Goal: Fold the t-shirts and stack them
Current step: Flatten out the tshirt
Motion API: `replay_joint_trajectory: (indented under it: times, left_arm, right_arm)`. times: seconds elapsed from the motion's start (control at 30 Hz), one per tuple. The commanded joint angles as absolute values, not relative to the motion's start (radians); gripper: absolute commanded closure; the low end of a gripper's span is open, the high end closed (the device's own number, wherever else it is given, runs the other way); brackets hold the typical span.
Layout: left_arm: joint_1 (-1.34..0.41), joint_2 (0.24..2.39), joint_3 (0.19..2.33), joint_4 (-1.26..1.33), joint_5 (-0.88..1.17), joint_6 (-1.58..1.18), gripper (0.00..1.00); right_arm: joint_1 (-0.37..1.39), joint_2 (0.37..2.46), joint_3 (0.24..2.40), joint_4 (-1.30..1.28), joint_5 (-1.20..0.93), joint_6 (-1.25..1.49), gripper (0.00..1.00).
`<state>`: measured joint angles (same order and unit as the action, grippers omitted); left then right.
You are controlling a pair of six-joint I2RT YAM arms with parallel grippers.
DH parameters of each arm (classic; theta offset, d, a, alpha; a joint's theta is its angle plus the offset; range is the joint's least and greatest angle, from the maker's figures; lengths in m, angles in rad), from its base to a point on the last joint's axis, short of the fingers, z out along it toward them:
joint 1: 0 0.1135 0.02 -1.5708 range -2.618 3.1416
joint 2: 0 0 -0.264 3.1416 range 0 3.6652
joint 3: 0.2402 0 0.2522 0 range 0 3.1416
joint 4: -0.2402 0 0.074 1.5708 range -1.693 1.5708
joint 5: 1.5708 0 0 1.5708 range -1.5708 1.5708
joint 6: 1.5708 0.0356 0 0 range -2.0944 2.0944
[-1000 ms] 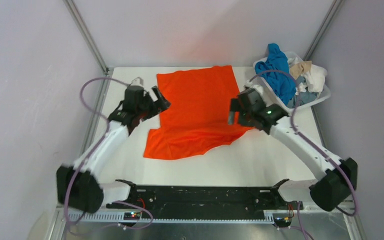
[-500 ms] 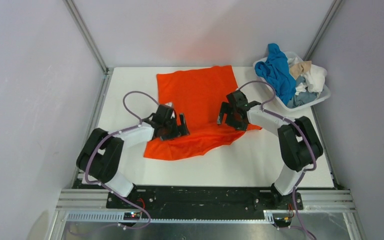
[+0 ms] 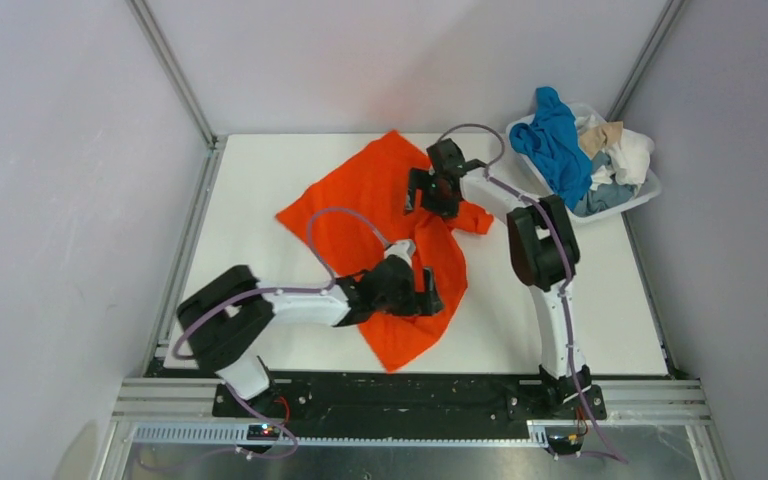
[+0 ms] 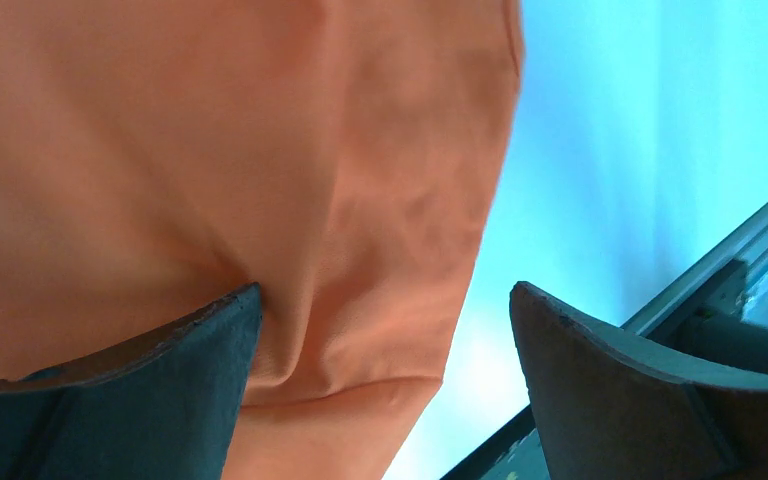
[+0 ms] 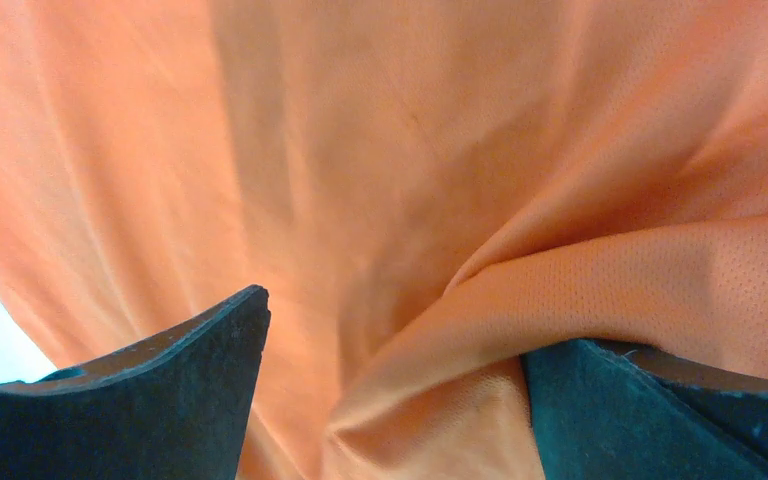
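A bright orange t-shirt [image 3: 365, 185] lay crumpled and skewed across the middle of the white table [image 3: 580, 300], one corner pointing toward the far wall and another toward the arms' bases. The left gripper [image 3: 422, 297] was low over the near part of the shirt, its arm reaching in from the left. The right gripper [image 3: 430, 190] was down at the far part of the shirt, where the cloth bunched into folds.

In the left wrist view, the left gripper [image 4: 382, 290] had its jaws spread wide, with the orange t-shirt [image 4: 210, 150] filling the left of the frame. The cloth's edge ran between the fingers, and bare table showed on the right.

In the right wrist view, the right gripper [image 5: 395, 320] also had its jaws wide apart. The orange t-shirt [image 5: 410, 150] filled nearly the whole frame, and a thick fold ran across to the right-hand finger [image 5: 660, 410].

At the table's far right corner sat a white plastic basket [image 3: 650, 190], heaped with a blue shirt [image 3: 560, 145], a beige one [image 3: 608, 133], a white one [image 3: 638, 150] and a pale grey-blue one [image 3: 605, 195].
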<state>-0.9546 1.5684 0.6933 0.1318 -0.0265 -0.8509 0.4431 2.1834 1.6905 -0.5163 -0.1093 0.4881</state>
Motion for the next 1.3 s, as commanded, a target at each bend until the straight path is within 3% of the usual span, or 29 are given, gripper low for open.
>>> replay_joint_trajectory:
  times: [0.0, 0.17, 0.3, 0.43, 0.6, 0.77, 0.87, 1.0, 1.17, 1.27]
  left_arm:
    - [-0.994, 1.745, 0.858, 0.221, -0.107, -0.952, 0.00]
    - [-0.995, 1.901, 1.156, 0.288, -0.171, -0.897, 0.00]
    - [-0.991, 1.824, 1.153, 0.293, -0.182, -0.807, 0.00]
    - [-0.979, 1.532, 0.948, 0.267, -0.280, -0.713, 0.00]
    - [-0.929, 1.035, 0.680, -0.007, -0.538, -0.722, 0.00]
    - [-0.600, 0.709, 0.571, -0.367, -0.502, -0.814, 0.01]
    - [-0.327, 0.693, 0.527, -0.409, -0.366, -0.802, 0.00]
    - [-0.114, 0.838, 0.555, -0.423, -0.238, -0.769, 0.00]
    - [-0.079, 1.061, 0.598, -0.434, -0.218, -0.740, 0.00]
    - [-0.078, 1.133, 0.607, -0.433, -0.244, -0.741, 0.07]
  right_arm:
    - [0.452, 2.325, 1.954, -0.611, -0.288, 0.354, 0.09]
    - [0.365, 2.369, 2.216, -0.667, -0.329, 0.259, 0.07]
    - [0.243, 2.261, 2.256, -0.765, -0.271, 0.210, 0.01]
    - [0.150, 2.016, 2.019, -0.710, -0.163, 0.262, 0.00]
    - [0.093, 1.587, 1.455, -0.502, -0.120, 0.430, 0.00]
    - [0.227, 1.313, 1.138, -0.517, 0.146, 0.535, 0.01]
    - [0.362, 1.224, 1.032, -0.596, 0.294, 0.586, 0.01]
    - [0.495, 1.200, 1.001, -0.659, 0.390, 0.640, 0.01]
    - [0.591, 1.233, 0.971, -0.705, 0.438, 0.655, 0.01]
    - [0.602, 1.253, 0.950, -0.732, 0.469, 0.681, 0.01]
